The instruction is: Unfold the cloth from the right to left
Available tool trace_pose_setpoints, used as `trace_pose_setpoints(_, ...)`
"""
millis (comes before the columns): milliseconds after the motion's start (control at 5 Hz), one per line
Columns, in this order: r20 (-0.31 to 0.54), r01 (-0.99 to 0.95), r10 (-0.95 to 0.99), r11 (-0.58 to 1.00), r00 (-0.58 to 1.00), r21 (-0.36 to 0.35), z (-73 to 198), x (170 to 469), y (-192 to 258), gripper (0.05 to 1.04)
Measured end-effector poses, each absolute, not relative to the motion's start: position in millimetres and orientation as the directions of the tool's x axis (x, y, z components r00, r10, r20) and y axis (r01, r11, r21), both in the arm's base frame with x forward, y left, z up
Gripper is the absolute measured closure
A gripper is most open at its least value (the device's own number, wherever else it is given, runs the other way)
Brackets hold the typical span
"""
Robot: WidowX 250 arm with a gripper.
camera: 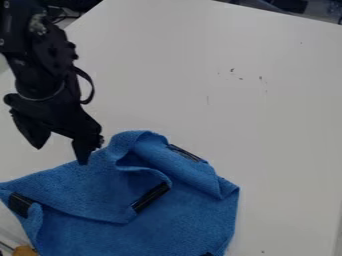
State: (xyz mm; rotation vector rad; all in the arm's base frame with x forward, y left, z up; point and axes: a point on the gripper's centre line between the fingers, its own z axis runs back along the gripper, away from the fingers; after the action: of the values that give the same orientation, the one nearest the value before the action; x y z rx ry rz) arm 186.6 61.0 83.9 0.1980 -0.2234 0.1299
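The gripper (61, 154) hangs at the left, just above the upper left edge of the blue cloth, its two fingers spread apart with nothing between them. Its right fingertip overlaps the cloth's edge in the view; whether it touches cannot be told. The blue cloth (180, 225) lies across the lower left of the table, rumpled, with a folded-over flap ending near its middle and a raised fold at its top. Black strips mark the flap's tip, the left corner, the upper right edge and the bottom edge.
The white table (267, 110) extends to the right and behind the cloth, with a few small dark marks on its surface. An orange-yellow object (25, 250) shows at the bottom left corner, beside the cloth. Dark items stand beyond the table's far edge.
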Motion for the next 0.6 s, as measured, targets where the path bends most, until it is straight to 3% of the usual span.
trace_pose_setpoints(400, 0.173, -0.195, 0.169, 0.969, 0.97, 0.149, 70, 176, -17, 0.083)
trace_pose_setpoints(600, 0.16, -0.196, 0.172, 0.969, 0.972, 0.15, 56, 183, -35, 0.083)
